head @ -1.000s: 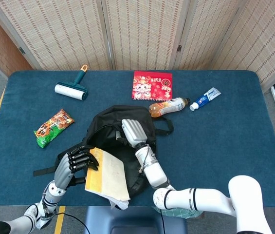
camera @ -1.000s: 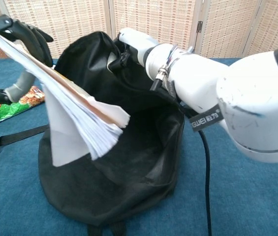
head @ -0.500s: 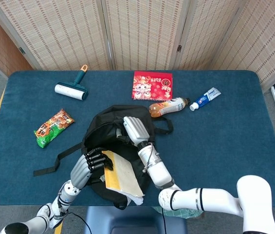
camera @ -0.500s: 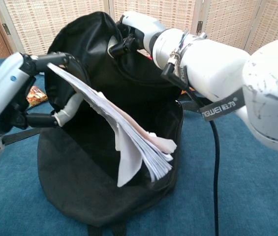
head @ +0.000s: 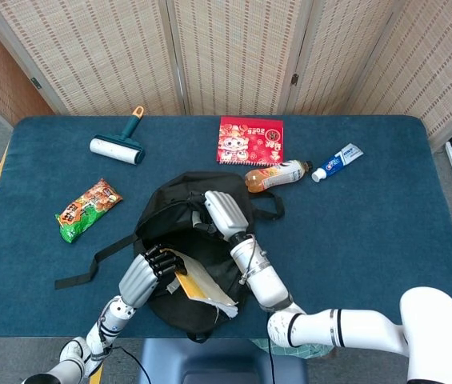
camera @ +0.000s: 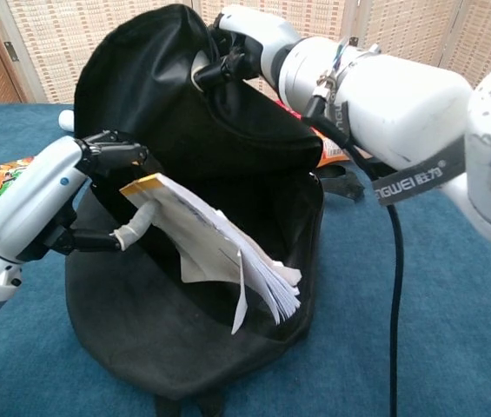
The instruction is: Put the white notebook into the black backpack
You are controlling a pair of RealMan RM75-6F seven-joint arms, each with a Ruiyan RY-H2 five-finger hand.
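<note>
Holding the white notebook (camera: pixel 215 243) in my left hand (head: pixel 147 274) right at the mouth of the black backpack (head: pixel 179 210), fingers wrapped over its yellow-edged spine with the thumb underneath. The book is tilted, loose pages fanning at its lower corner, which hangs inside the opening while the spine end pokes out. My right hand (head: pixel 223 213) grips the top edge of the bag and holds the flap up so the mouth gapes wide in the chest view. Elsewhere on the blue table (head: pixel 386 216): a lint roller (head: pixel 119 144), a snack packet (head: pixel 88 209), a red booklet (head: pixel 250 141), a drink bottle (head: pixel 277 174) and a small tube (head: pixel 337 162), all well apart from the bag except the bottle, just beside it
</note>
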